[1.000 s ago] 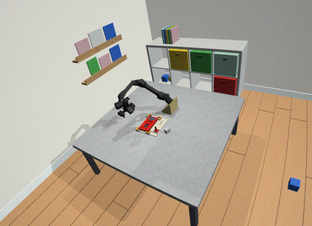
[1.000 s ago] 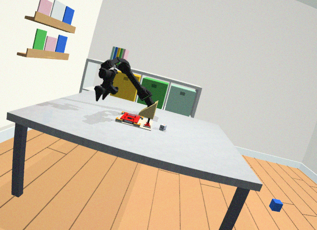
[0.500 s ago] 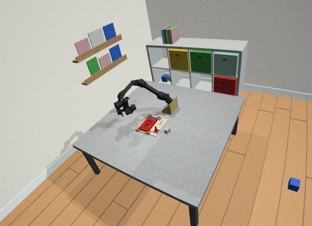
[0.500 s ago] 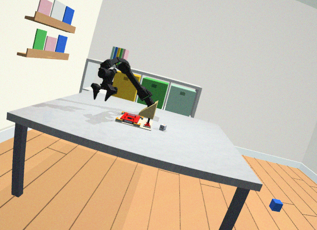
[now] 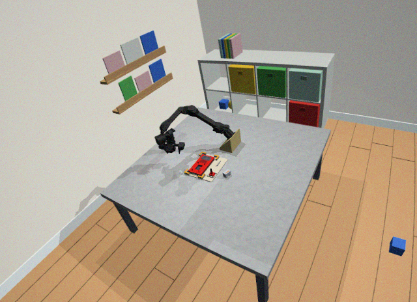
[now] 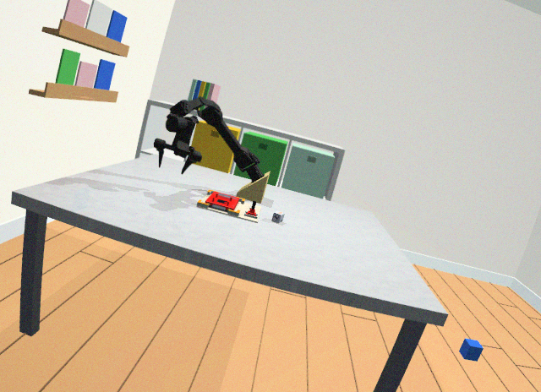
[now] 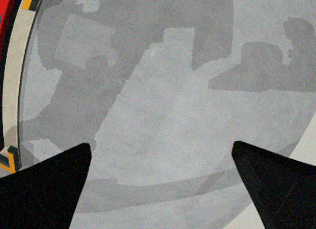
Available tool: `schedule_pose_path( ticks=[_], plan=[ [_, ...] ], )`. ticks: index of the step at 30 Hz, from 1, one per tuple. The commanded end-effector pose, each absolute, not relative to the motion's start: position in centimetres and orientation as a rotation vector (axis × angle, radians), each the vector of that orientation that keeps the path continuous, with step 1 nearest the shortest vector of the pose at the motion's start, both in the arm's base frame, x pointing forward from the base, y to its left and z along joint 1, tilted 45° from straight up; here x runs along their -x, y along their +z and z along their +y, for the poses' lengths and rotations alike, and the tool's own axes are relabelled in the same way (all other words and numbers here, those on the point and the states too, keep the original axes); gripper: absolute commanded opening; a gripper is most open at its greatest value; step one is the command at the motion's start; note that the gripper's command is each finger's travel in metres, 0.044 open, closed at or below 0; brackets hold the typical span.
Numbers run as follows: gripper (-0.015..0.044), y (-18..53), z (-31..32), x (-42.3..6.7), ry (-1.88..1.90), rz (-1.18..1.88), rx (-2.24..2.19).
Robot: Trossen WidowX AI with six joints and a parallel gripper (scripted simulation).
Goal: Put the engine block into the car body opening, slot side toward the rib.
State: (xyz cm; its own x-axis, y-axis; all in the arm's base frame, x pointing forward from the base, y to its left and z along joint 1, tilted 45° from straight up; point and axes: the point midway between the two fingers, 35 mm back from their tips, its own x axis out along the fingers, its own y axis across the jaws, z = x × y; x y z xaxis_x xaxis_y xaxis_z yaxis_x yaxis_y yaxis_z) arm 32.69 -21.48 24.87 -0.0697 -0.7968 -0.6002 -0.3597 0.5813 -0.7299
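- The engine block [image 5: 226, 173] is a small grey-white cube with a dark face, sitting on the grey table [image 5: 235, 218] just beside the cream base plate [image 5: 215, 172], toward the middle of the table.
- The red car body [image 5: 201, 164] lies flat on that plate, yellow brackets at its corners, a dark opening in its middle.
- The gripper [image 6: 176, 157] hovers above the table near the left edge, fingers spread wide, nothing between them.
- Grey tabletop, dark legs, wooden floor [image 5: 363, 198]; a cubby shelf [image 5: 269, 86] with coloured bins stands behind.
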Motion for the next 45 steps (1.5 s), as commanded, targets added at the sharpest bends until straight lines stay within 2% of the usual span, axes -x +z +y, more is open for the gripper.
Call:
schedule_pose_path(
  ticks=[1, 45],
  plan=[
    [0.044, 25.0, -21.42, -32.72, -0.556, 1.619, 0.886],
    [0.044, 25.69, -21.17, -32.63, -1.398, 0.808, -0.347]
  ],
)
